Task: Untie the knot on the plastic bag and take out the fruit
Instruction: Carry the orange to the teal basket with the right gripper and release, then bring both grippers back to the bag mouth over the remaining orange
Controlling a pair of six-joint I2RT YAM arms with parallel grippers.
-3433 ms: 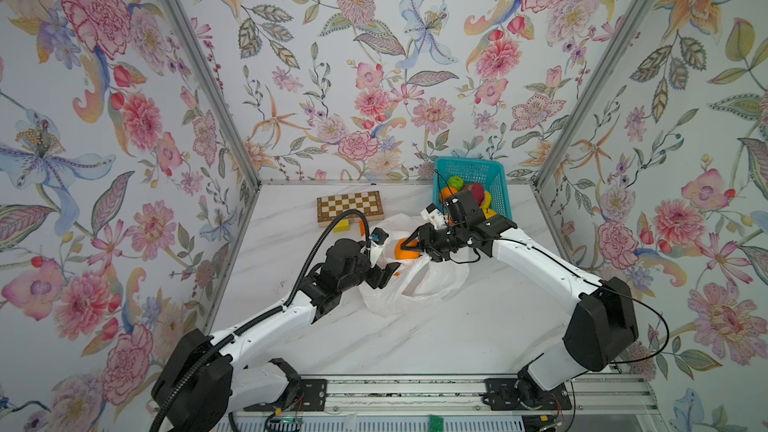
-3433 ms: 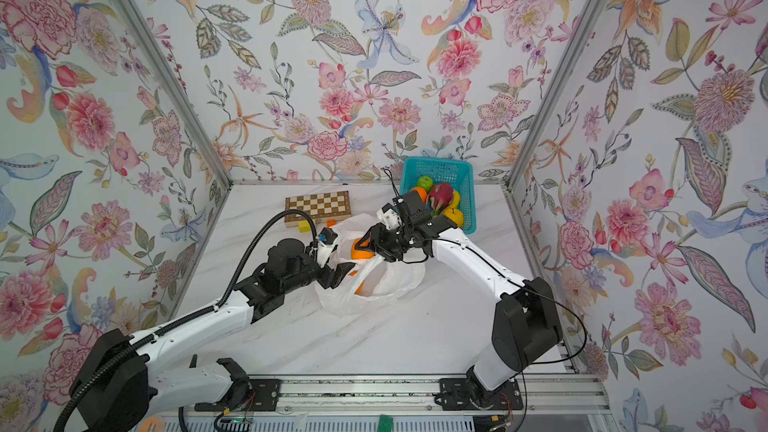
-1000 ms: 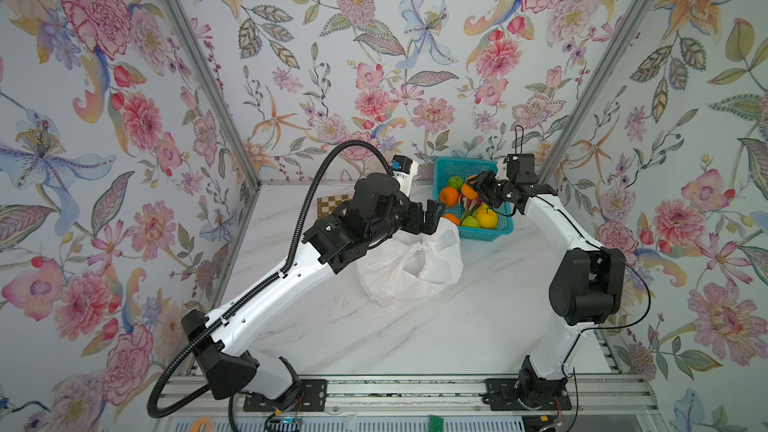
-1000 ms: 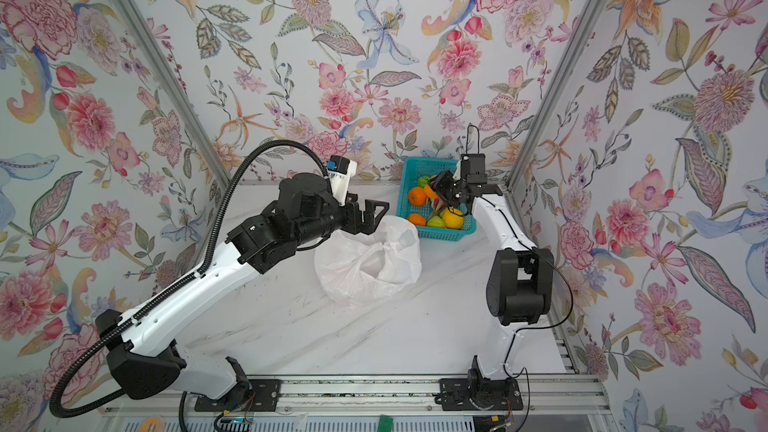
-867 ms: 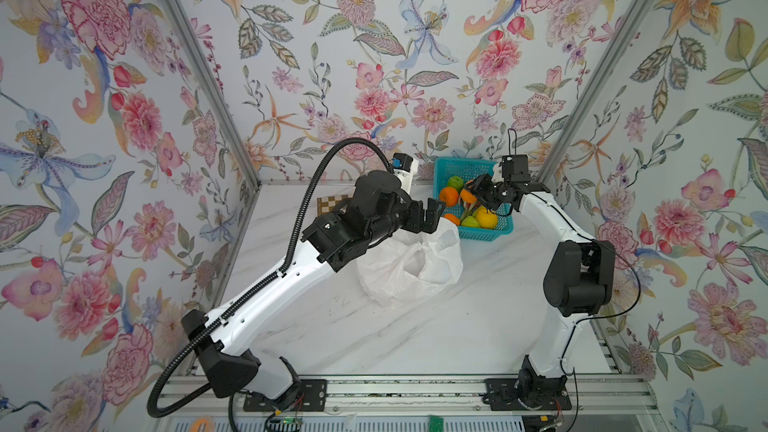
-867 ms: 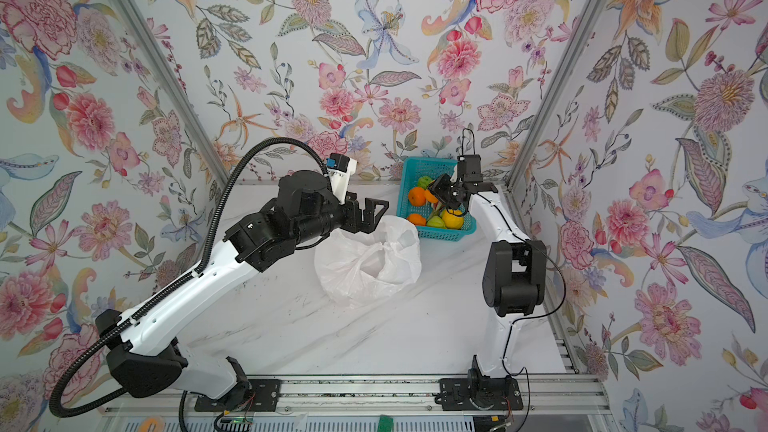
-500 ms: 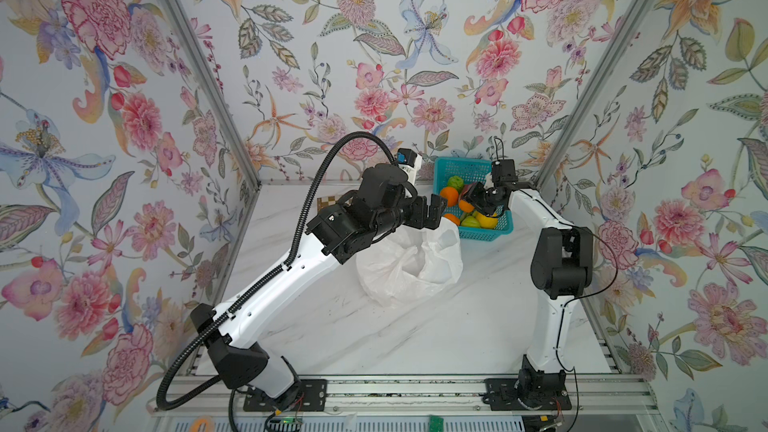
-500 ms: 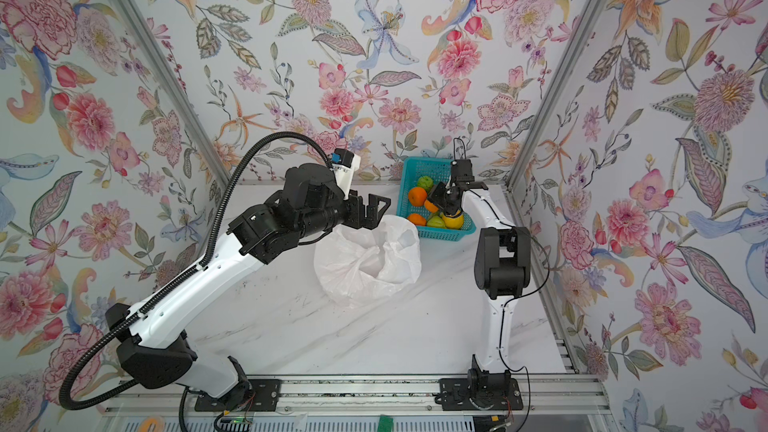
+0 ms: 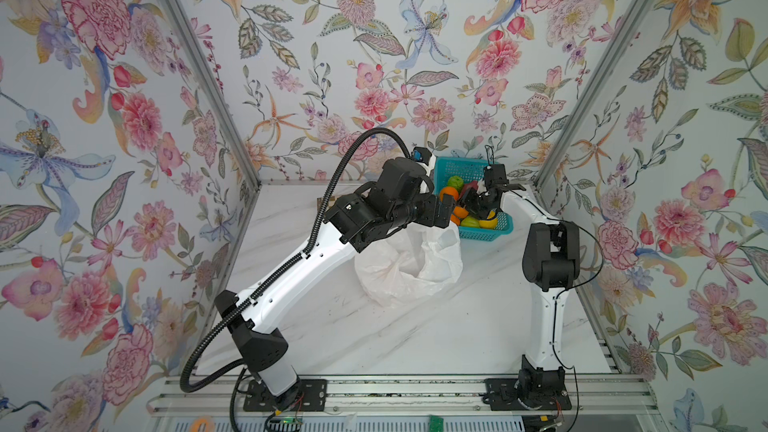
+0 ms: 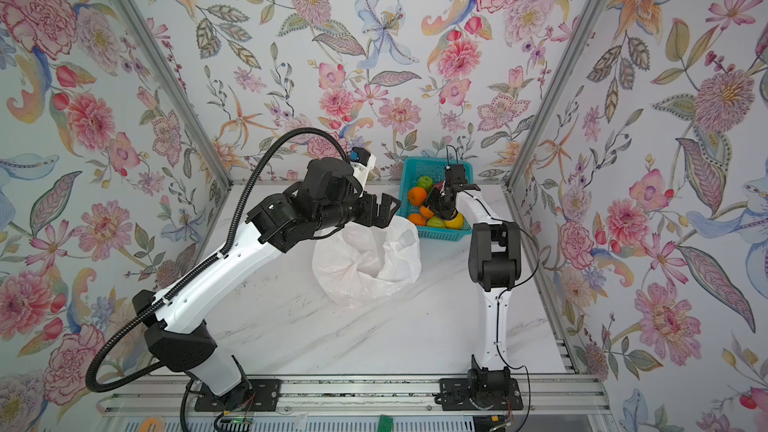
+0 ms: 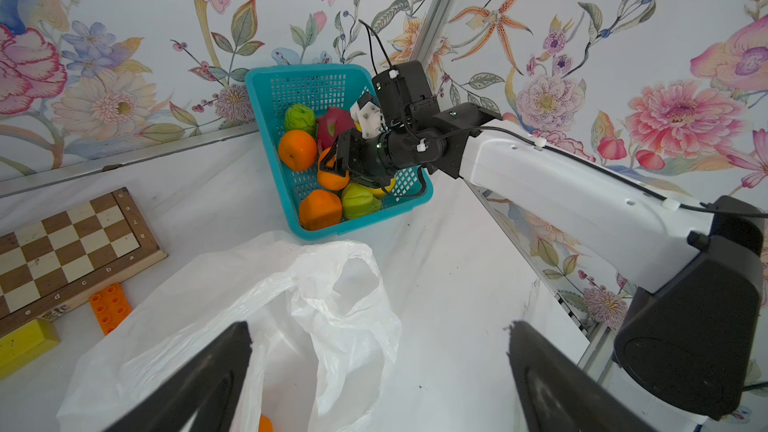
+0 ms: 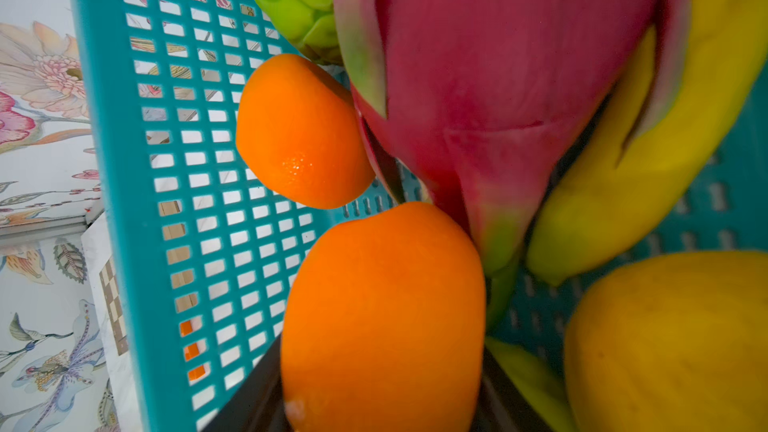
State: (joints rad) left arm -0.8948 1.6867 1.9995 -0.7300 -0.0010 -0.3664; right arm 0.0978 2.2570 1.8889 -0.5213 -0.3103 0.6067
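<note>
Since a few seconds back, both my arms have left the mouth of the plastic bag [image 9: 409,272]. My right arm has swung to the teal basket [image 9: 486,235] in the back right corner of the marble table [image 9: 415,338], and my left arm has risen over the bag.

My left gripper [image 10: 383,210] hangs with its jaws spread wide and nothing between them. It is above the bag's far edge, just beside the basket. My right gripper [image 11: 338,168] is down inside the basket with an orange [image 12: 382,309] between its jaws. I cannot tell whether they clamp it or only flank it.

Around it in the basket lie a second orange [image 12: 299,130], a third orange [image 11: 319,209], a magenta dragon fruit [image 12: 498,76], a bumpy green fruit [image 11: 300,118], a smooth green fruit [image 11: 359,201], a yellow apple [image 12: 665,347] and a banana [image 12: 623,193].

The bag sits crumpled mid-table, just in front of the basket, its mouth gaping and its handles loose. In the left wrist view a sliver of orange fruit [image 11: 264,423] shows inside it. Near the bag lie a chessboard [image 11: 70,251], an orange block [image 11: 109,305] and a yellow block [image 11: 25,344].
</note>
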